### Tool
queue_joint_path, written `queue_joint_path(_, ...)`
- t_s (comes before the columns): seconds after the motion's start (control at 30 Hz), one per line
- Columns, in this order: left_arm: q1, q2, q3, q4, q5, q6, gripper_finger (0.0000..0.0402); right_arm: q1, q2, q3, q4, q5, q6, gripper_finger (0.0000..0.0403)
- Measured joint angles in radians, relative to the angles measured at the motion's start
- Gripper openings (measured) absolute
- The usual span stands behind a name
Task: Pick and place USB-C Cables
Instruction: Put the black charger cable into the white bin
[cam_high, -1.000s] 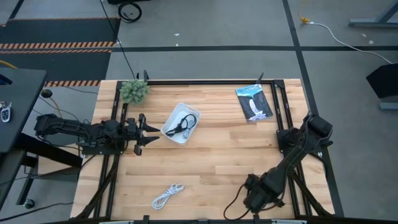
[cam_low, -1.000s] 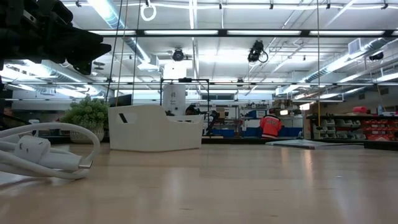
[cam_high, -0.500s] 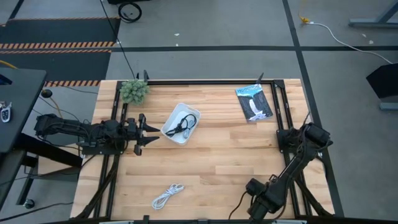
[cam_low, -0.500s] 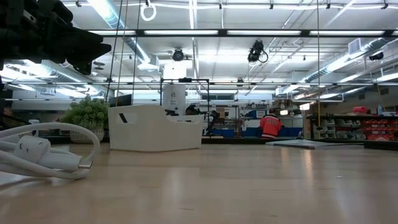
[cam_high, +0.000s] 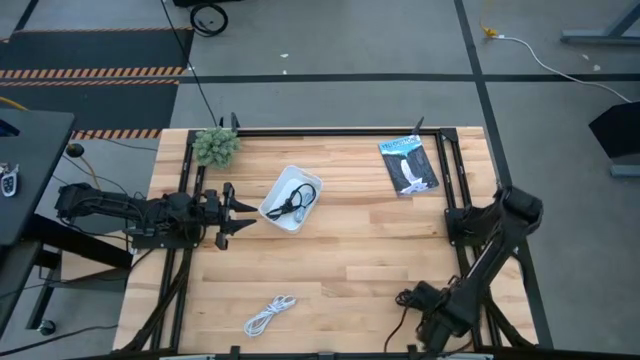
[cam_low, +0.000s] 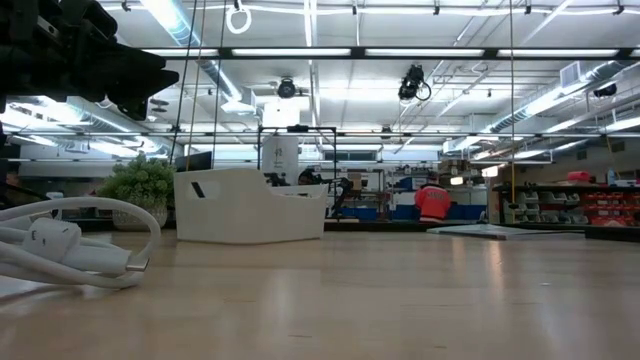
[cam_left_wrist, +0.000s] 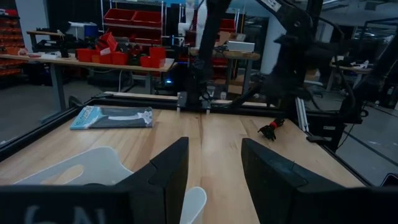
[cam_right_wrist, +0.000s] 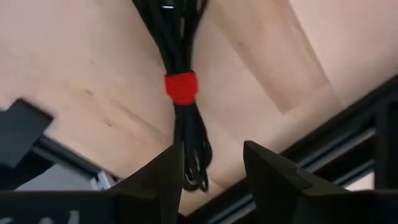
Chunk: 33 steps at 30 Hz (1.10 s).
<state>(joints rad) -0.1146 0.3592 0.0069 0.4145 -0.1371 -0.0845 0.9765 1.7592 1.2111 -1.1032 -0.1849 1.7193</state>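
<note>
One banded cable (cam_right_wrist: 184, 87) lies straight ahead of my right end effector (cam_right_wrist: 211, 165), its length running between the spread, empty fingers. My left end effector (cam_high: 228, 211), also spread, waits beside the tray (cam_high: 272, 200).

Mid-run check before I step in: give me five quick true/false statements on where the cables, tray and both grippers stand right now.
1. A black cable lies in the white tray. True.
2. The white cable sits inside the tray. False: it lies on the bare table near the front edge, apart from the tray.
3. The right gripper is open over the black bundle with the red band. True: the bundle's end lies between its spread fingers.
4. The left gripper is shut on a cable. False: its fingers are open and hold nothing, beside the tray.
5. The blue-and-white packet lies next to the plant. False: the packet is near the far right corner, the plant near the far left.
</note>
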Motion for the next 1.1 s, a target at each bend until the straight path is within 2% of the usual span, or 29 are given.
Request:
queue_joint_path(0.2,0.0,0.0,0.0,0.0,0.0,0.0,0.0156,0.017,-0.12,-0.094,0.039,0.067,0.061,0.0165)
queue_joint_path(0.53,0.0,0.0,0.0,0.0,0.0,0.0,0.0156,0.003,-0.123,-0.197,0.254,0.089,0.069,0.0176)
queue_joint_path(0.7,0.0,0.0,0.0,0.0,0.0,0.0,0.0156,0.001,-0.123,-0.204,0.27,0.09,0.085,0.0184)
queue_joint_path(1.1,0.0,0.0,0.0,0.0,0.0,0.0,0.0156,0.001,-0.104,-0.205,0.27,0.116,-0.014,0.0248)
